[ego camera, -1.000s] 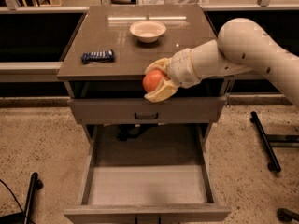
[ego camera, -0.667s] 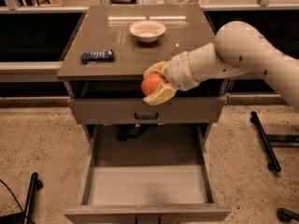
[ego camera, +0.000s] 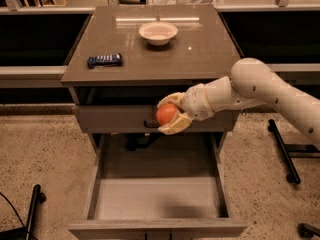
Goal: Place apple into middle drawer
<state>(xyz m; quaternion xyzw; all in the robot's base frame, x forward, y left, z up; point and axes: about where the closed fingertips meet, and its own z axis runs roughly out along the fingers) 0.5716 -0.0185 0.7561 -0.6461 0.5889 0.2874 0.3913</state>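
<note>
The apple (ego camera: pixel 165 114), round and orange-red, sits between the fingers of my gripper (ego camera: pixel 168 115), which is shut on it. The gripper hangs in front of the closed top drawer front, above the back part of the open middle drawer (ego camera: pixel 156 197). That drawer is pulled out toward the camera, with a flat grey bottom and thin side walls, and nothing lies in it. My cream-coloured arm reaches in from the right.
On the cabinet top (ego camera: pixel 200 54) stand a white bowl (ego camera: pixel 158 33) at the back and a dark blue snack packet (ego camera: pixel 104 60) at the left. Black stand legs (ego camera: pixel 283 151) lie on the speckled floor at the right, another (ego camera: pixel 33 205) at the lower left.
My gripper with the apple has moved down, from cabinet-top edge height to in front of the top drawer front, over the open drawer.
</note>
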